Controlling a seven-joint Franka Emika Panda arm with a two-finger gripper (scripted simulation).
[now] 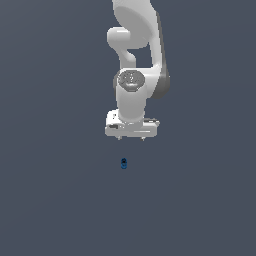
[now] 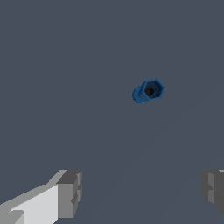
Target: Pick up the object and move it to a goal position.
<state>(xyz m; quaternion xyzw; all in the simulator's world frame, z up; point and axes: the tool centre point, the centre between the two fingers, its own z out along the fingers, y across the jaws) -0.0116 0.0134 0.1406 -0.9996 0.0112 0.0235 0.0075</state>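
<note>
The object (image 1: pixel 124 163) is a tiny dark-blue knobby piece lying on the grey floor, below the white arm in the exterior view. In the wrist view the object (image 2: pixel 148 91) shows a hexagonal end with a dark hole. My gripper (image 1: pixel 131 138) hangs above it and apart from it, with only short finger stubs showing under the white hand. The wrist view shows my gripper (image 2: pixel 142 192) open, its grey fingertips (image 2: pixel 69 194) spread wide with nothing between them. The object lies beyond the fingertips, not between them.
A plain grey floor (image 1: pixel 60 200) fills both views. The white arm (image 1: pixel 137 50) rises out of the exterior view at the top.
</note>
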